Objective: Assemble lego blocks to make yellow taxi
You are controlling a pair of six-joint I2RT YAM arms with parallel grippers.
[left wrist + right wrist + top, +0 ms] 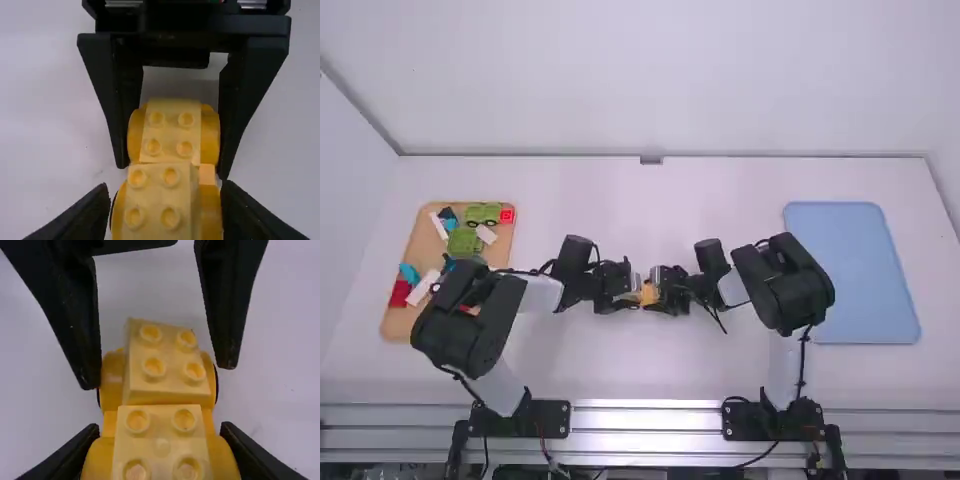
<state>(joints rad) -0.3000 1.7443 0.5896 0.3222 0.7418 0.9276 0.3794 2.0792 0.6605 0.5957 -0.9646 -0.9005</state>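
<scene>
At the middle of the table in the high view, my left gripper (625, 290) and right gripper (664, 291) meet over the yellow taxi body (647, 294). From the left side, the left gripper (165, 190) is part open around its near end. A yellow four-stud brick (159, 190) there sits off-centre and a little skewed. The right gripper (159, 430) is shut on the other end, beneath a straighter yellow brick (161, 440). In the right wrist view the skewed brick (165, 360) lies between the left gripper's fingers. Parts of the body's sides are hidden by fingers.
At the left, a wooden tray (395, 325) holds green vehicles (465, 241) and several red, white and blue pieces, partly behind the left arm. A blue tray (850, 270) lies at the right, its near left part beside the right arm.
</scene>
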